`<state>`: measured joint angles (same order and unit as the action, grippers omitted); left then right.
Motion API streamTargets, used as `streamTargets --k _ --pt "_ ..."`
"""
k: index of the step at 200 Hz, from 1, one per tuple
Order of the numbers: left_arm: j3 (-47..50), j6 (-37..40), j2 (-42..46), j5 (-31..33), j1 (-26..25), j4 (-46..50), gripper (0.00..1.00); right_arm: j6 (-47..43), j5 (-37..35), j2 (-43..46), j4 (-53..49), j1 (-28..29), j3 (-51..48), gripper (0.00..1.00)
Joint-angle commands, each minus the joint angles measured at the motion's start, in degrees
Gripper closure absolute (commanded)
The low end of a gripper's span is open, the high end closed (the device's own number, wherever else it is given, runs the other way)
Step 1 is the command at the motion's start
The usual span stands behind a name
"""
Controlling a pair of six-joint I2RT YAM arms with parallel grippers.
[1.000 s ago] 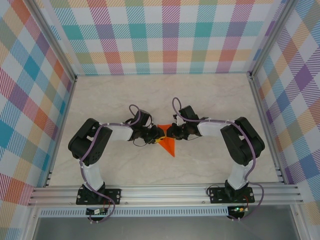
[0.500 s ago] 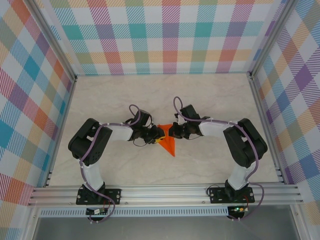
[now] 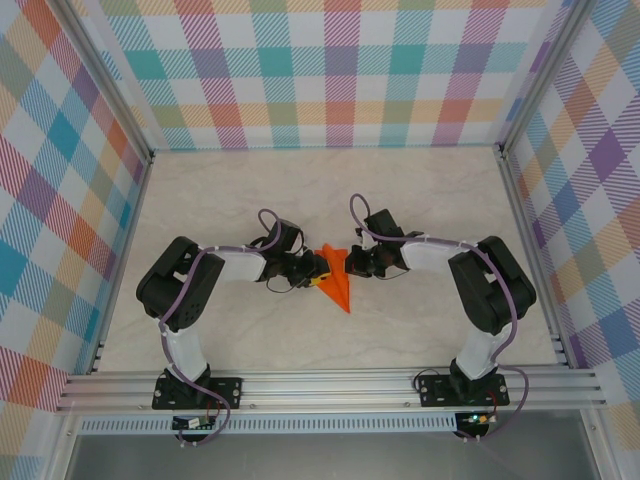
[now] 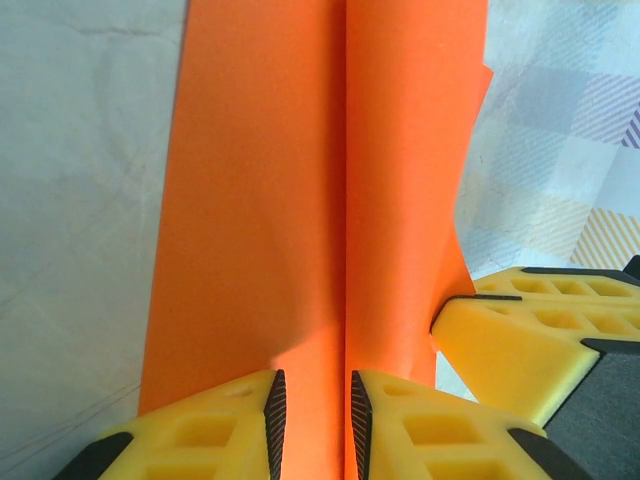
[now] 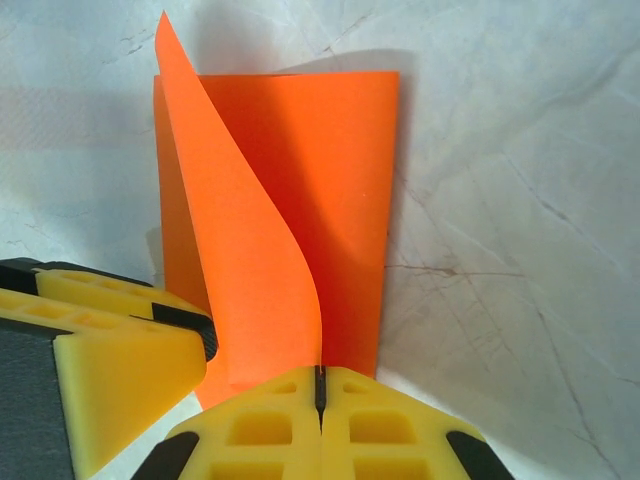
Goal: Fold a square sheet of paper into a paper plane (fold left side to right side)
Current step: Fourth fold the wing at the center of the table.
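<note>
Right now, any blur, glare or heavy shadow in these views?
Top external: even light, sharp, no glare; the paper plane is small. Left wrist: the paper is crisp, with a soft shadow near the left gripper. Right wrist: sharp; the raised flap shades the paper above the right gripper.

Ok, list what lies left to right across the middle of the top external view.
Left arm → left gripper → orange paper → right gripper → right arm.

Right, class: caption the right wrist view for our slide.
Right claw shut on a lifted flap of the orange paper.
</note>
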<state>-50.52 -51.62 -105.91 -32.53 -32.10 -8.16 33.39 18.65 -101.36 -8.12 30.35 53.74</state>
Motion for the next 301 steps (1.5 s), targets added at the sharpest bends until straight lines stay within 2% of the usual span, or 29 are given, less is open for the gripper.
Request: streamTargets --k 1,160,179,238,273,301 --pt "-0.60 0.99 -2.20 0.10 -1.30 -0.14 0.73 -1.75 -0.49 0.42 -1.46 -0.37 0.40 0.97" --pt "-1.01 1.21 -2.45 -0.74 -1.39 -0.07 0.73 -1.57 -1.16 -4.50 -3.06 -0.25 0.80 0.97" --pt "-1.48 1.30 -1.58 -1.45 -1.39 0.12 0.71 -1.71 -1.56 -4.64 -3.90 -0.29 0.51 0.97" --pt "-8.91 7.33 5.42 -1.55 -1.21 11.42 0.65 -2.17 -1.96 -5.31 -4.73 -0.25 0.40 0.97" --pt "-10.45 7.17 3.62 -3.24 -1.30 11.23 0.74 -2.33 -2.31 -4.88 -5.04 -0.29 0.44 0.97" --pt "-11.59 5.78 0.66 -4.81 -1.39 8.29 0.76 -2.38 -2.31 -4.93 -5.19 -0.20 0.49 0.97"
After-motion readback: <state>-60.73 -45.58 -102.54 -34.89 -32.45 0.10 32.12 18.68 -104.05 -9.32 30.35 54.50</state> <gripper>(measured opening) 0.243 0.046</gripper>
